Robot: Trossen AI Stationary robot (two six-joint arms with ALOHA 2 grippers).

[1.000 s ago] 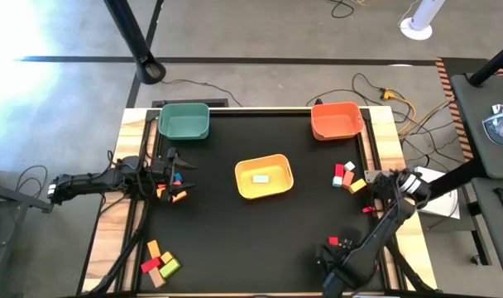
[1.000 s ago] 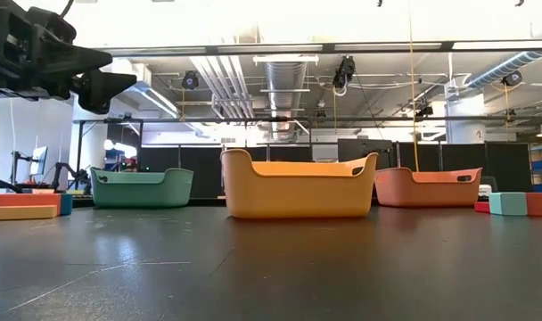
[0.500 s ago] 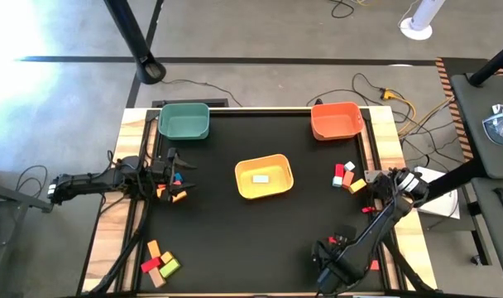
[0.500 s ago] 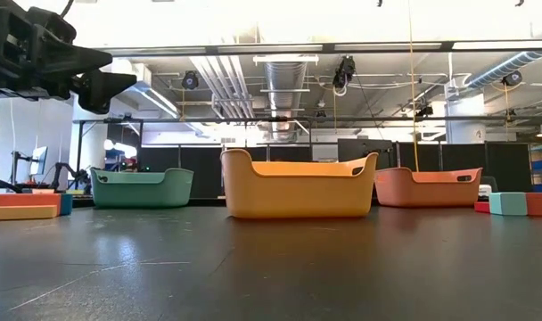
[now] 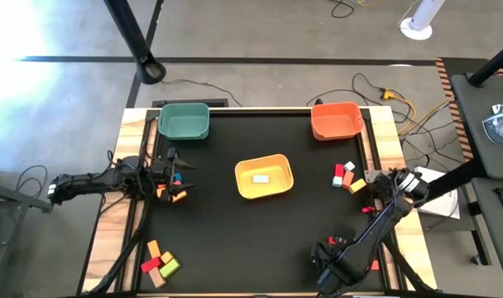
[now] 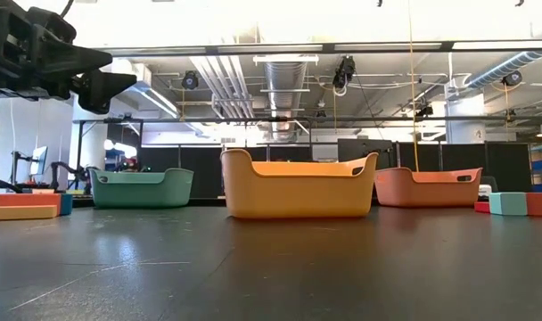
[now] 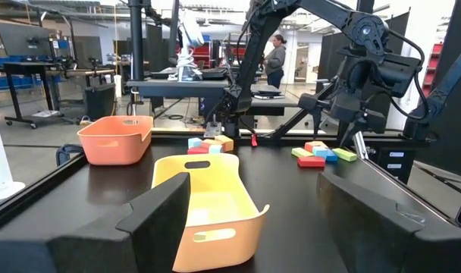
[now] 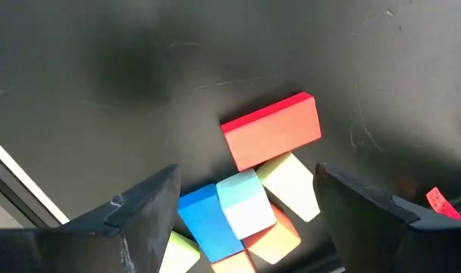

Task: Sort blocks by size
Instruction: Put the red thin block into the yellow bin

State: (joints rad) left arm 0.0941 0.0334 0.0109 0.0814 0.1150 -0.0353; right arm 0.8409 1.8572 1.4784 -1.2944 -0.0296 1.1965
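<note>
Small coloured blocks lie in groups on the black table: one cluster [image 5: 347,176] at the right, one [image 5: 159,263] at the front left, a few [image 5: 175,186] under my left gripper. Another cluster [image 8: 249,205], topped by a red block [image 8: 272,130], lies below my right gripper [image 8: 247,178]. That gripper [image 5: 330,257] hovers open above it at the front right, touching nothing. My left gripper [image 5: 174,170] hangs open well above the table's left side [image 6: 75,76]. No block rests in the yellow bin [image 5: 264,192].
A green bin [image 5: 184,121] stands at the far left and an orange bin [image 5: 337,121] at the far right, with the yellow bin in the middle. Bare black table lies between the bins and the front edge. A person [image 7: 276,57] stands in the room beyond.
My right arm has shifted a little away from the table's near edge above the front-right blocks. Its fingers have stayed apart.
</note>
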